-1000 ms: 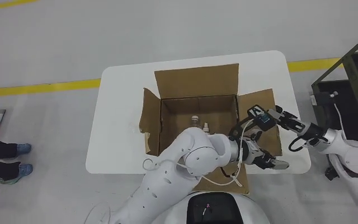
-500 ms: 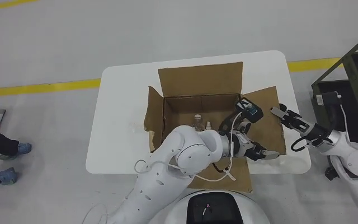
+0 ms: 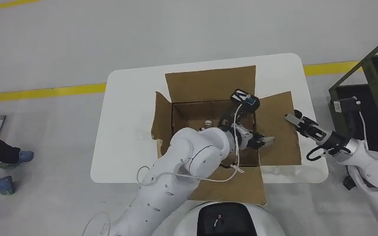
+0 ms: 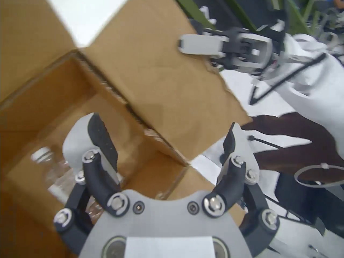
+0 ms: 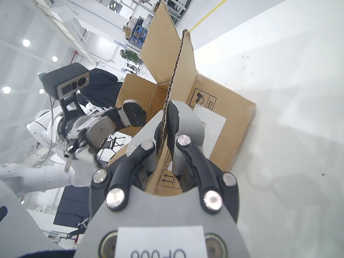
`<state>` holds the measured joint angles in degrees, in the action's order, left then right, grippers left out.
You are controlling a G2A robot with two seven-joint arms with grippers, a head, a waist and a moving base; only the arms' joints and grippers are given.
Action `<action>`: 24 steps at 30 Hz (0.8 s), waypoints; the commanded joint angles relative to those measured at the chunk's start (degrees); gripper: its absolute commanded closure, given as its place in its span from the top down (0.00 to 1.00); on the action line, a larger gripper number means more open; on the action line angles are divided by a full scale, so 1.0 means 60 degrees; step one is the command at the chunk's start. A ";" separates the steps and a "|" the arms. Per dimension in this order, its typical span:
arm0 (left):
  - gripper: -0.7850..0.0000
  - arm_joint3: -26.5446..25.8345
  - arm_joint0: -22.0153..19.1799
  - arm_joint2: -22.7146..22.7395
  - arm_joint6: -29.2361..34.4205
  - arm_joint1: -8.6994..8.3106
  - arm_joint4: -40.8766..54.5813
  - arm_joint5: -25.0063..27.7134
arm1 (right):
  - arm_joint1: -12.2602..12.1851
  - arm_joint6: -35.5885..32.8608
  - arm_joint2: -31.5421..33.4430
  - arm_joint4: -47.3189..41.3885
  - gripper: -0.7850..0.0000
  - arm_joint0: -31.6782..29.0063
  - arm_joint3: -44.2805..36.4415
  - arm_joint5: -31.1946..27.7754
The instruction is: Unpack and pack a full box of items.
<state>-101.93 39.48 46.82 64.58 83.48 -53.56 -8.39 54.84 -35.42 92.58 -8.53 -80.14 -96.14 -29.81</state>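
Left wrist view: left fingers (image 4: 102,135) spread (bottles (image 4: 47,162) below); right fingers (image 5: 191,124) pinching box flap (image 5: 185,63).

The cardboard box (image 3: 209,87) is plain tan-brown, and its cut edge between the right gripper (image 5: 168,114) jaws shows a fine wavy fluting. The side wall just beyond those jaws carries a white label (image 5: 212,119) and small black printed symbols (image 5: 202,98). That gripper is pale grey metal with black links and black pads (the left gripper (image 4: 162,124) is coloured alike, with silver screw heads). Just beyond the left jaws, inside the box, a bottle (image 4: 43,153) is clear with a white cap. The table (image 3: 127,118) is white. The floor (image 3: 177,29) is light grey with a yellow stripe (image 3: 53,91).
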 commanded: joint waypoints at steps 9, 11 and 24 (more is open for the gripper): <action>1.00 0.1041 -0.0579 -0.0850 0.3473 0.0101 -0.3679 -0.1600 | 0.0014 0.0058 0.0072 0.0099 0.00 -0.0136 -0.0082 -0.0053; 1.00 0.1357 -0.0488 -0.0908 0.3539 0.0162 -0.3640 -0.1680 | 0.0017 0.0074 0.0092 0.0109 0.00 -0.0152 -0.0091 -0.0065; 1.00 0.2513 -0.0223 -0.0514 0.3354 0.0450 -0.3813 -0.1865 | 0.0043 0.0093 0.0078 0.0142 0.00 -0.0123 -0.0076 -0.0111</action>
<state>-86.97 37.96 43.45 84.74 86.10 -76.22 -19.54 55.09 -34.84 93.08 -7.68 -80.95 -96.67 -30.45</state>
